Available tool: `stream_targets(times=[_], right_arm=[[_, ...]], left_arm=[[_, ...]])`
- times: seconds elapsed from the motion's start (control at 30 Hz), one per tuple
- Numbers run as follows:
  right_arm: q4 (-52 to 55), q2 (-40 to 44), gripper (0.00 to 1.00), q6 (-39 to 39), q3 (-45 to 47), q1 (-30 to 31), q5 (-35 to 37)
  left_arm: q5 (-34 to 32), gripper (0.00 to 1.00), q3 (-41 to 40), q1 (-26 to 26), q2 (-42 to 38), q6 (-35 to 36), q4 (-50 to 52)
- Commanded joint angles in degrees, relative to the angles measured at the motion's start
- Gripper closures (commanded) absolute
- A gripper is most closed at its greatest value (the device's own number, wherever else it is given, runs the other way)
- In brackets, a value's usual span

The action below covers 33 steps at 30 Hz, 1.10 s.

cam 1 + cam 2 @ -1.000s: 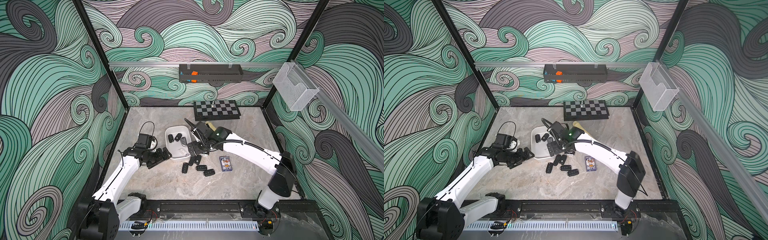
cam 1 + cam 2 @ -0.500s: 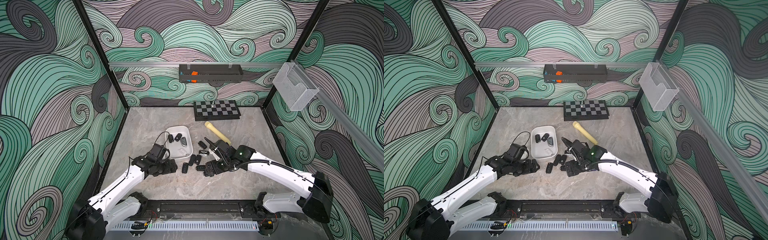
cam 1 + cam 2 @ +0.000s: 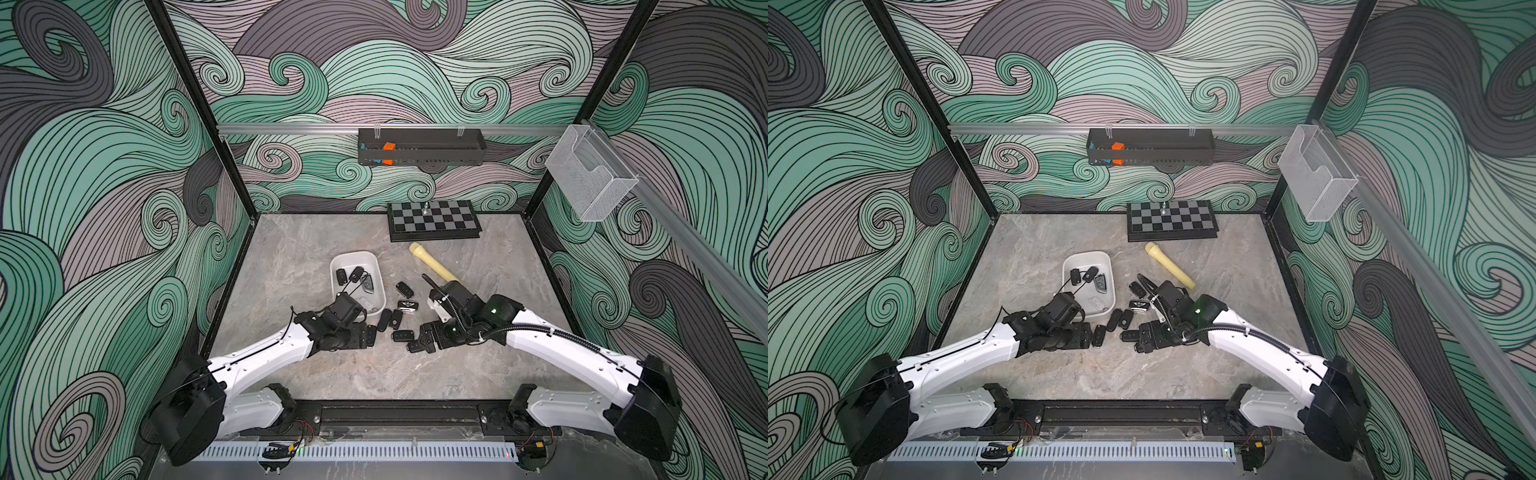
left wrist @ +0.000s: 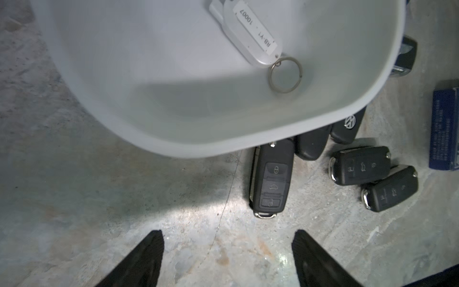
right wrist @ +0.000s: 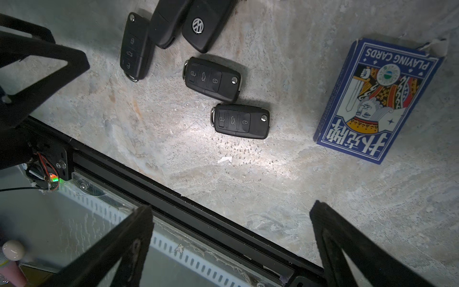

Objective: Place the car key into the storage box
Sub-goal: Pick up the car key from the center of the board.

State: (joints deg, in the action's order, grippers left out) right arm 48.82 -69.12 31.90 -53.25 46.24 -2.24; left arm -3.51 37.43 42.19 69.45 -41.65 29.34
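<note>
Storage box (image 4: 173,149) cut off in left wrist view; its rim hides the ends of two fobs (image 4: 310,146). Inside: tagged silver key (image 4: 250,34), three dark keys (image 3: 356,273). Car key (image 4: 270,179) lies on worktop (image 4: 99,198) just beside the box, ahead of left fingers (image 4: 146,256), which are spread and empty. Right fingers (image 5: 139,223) are likewise spread and empty.

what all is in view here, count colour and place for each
table: one, grey marble, cell floor
storage box: one, white, mid table
boxed car keys: three, dark, inside storage box
silver fob: one, silver, inside storage box
loose car keys: seven, black, table beside box
playing cards: one pack, blue, near loose keys
flashlight: one, cream, behind the keys
chessboard: one, black and grey, table's back edge
chess piece: one, silver, on chessboard
tray: one, black, back rail
holder: one, clear, side rail
left gripper: one, black, open, by box
right gripper: one, black, open, near loose keys
</note>
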Motion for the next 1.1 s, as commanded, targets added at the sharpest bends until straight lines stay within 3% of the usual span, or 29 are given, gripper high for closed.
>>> stream_targets(times=[0.0, 0.33, 0.7, 1.07], right_arm=[[-0.56, 2.05, 0.01, 0.25, 1.17, -0.87, -1.12], [-1.44, 4.37, 0.01, 1.06, 2.85, -1.83, -0.67], [-1.94, 3.77, 0.01, -0.17, 2.98, -3.04, -0.86], [-2.37, 3.07, 0.01, -0.86, 2.89, -3.61, -1.39]], left_arm=[[-2.03, 0.18, 3.31, 1.05, 2.87, -0.29, -1.35], [0.06, 0.19, 8.78, 2.97, 13.29, 2.37, -0.37], [-1.55, 0.28, 12.09, 4.65, 20.04, 4.03, 3.09], [-3.11, 0.48, 14.93, 5.50, 25.42, 4.18, 3.35]])
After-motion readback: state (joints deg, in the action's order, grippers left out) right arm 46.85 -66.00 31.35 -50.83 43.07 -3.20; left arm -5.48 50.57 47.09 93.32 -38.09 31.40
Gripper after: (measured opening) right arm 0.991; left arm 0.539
